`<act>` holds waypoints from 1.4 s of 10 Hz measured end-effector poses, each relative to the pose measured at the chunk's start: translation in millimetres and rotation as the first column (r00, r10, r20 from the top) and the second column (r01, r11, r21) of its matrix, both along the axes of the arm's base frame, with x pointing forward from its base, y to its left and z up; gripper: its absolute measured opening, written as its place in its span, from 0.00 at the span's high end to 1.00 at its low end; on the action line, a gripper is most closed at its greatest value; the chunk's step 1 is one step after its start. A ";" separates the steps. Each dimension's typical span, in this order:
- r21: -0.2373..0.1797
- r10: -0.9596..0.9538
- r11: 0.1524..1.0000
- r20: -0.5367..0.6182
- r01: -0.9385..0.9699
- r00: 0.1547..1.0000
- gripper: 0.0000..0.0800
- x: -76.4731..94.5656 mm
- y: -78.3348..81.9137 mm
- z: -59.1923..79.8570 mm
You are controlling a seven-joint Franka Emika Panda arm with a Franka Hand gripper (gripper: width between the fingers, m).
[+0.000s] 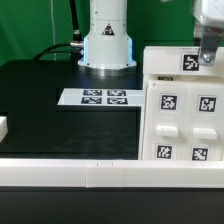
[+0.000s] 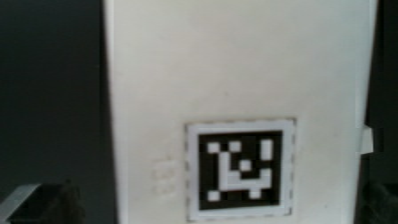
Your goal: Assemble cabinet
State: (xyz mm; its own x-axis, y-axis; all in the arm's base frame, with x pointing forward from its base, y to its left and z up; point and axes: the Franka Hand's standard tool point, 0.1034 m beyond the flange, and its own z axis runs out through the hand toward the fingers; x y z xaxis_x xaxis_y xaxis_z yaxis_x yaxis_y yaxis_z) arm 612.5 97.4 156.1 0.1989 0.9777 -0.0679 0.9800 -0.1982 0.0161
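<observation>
Approach stage, seemingly: holding the claw [image 1: 207, 55] at the exterior view's upper right, over the top of the large white thick-walled plastic cabinet [image 1: 185, 118], sitting on the black tabletop [image 1: 40, 105] at that view's right. Open, not gripping. Next, probably needing careful alignment.

White thick-walled tagged cabinet [image 1: 183, 120] lying at exterior view's right.
</observation>
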 end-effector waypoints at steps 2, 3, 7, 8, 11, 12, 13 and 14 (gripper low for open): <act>0.000 -0.026 1.000 -0.001 0.026 1.000 0.00 -0.7 0.4 -2.0; 0.000 -0.037 0.999 0.001 0.037 0.999 0.00 0.1 -0.2 -1.2; 0.000 -0.090 0.996 0.005 0.090 0.996 0.30 0.5 -1.6 -1.0; 0.001 -0.201 0.980 0.012 0.201 0.979 0.30 0.5 -1.7 -1.1; 0.011 -0.536 0.844 0.036 0.536 0.844 0.30 0.7 -3.0 -1.2; 0.015 -0.576 0.817 0.041 0.576 0.817 0.30 1.0 -4.9 -1.8; 0.023 -0.700 0.714 0.047 0.699 0.713 0.30 1.4 -7.6 -1.9; 0.033 -0.771 0.636 0.055 0.771 0.634 0.30 2.2 -8.8 -2.0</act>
